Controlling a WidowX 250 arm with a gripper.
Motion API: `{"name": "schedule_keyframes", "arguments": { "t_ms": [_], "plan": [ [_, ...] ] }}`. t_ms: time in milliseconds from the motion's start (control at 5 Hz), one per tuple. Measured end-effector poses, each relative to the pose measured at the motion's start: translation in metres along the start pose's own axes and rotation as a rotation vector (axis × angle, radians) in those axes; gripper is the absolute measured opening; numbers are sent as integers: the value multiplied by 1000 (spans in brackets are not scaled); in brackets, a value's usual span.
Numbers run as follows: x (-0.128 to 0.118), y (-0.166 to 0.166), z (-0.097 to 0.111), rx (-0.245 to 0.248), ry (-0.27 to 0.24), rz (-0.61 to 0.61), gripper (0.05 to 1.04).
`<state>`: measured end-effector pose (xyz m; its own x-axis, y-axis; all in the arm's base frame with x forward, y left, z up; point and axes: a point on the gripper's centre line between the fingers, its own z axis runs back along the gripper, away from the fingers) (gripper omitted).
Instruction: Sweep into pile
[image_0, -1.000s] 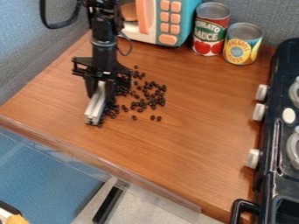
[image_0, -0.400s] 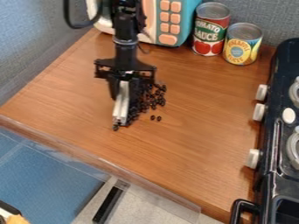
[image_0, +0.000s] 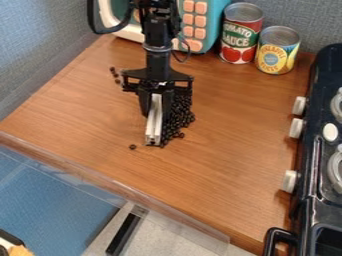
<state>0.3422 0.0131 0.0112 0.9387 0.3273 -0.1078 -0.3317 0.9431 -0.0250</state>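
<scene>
The black gripper hangs down over the left-middle of the wooden counter, shut on a light grey bar whose lower end is down at the counter. Small black beads are packed closely along the bar's right side, and the gripper hides some of them. One lone bead lies to the left of the bar's lower end. Several more beads are scattered to the upper left of the gripper.
A toy microwave stands behind the arm, with a tomato sauce can and a yellow-blue can to its right. The black toy stove lines the right side. A clear-edged front border bounds the wooden counter.
The gripper and its bar have moved right across the counter. Beads that were spread out are now bunched against the bar's right side; a few have come into sight behind it, on the left.
</scene>
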Motion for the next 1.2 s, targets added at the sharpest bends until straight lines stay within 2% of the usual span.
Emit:
{"name": "schedule_keyframes", "arguments": {
  "t_ms": [200,400,600,800,1000,1200],
  "plan": [
    [-2,-8,0,-15,12,-4,372],
    [-9,-12,9,-52,35,-21,372],
    [-7,9,44,-126,10,18,372],
    [-2,48,75,-174,-42,74,372],
    [7,70,83,-90,-85,75,372],
    [22,99,62,73,-101,51,372]
  ]
}}
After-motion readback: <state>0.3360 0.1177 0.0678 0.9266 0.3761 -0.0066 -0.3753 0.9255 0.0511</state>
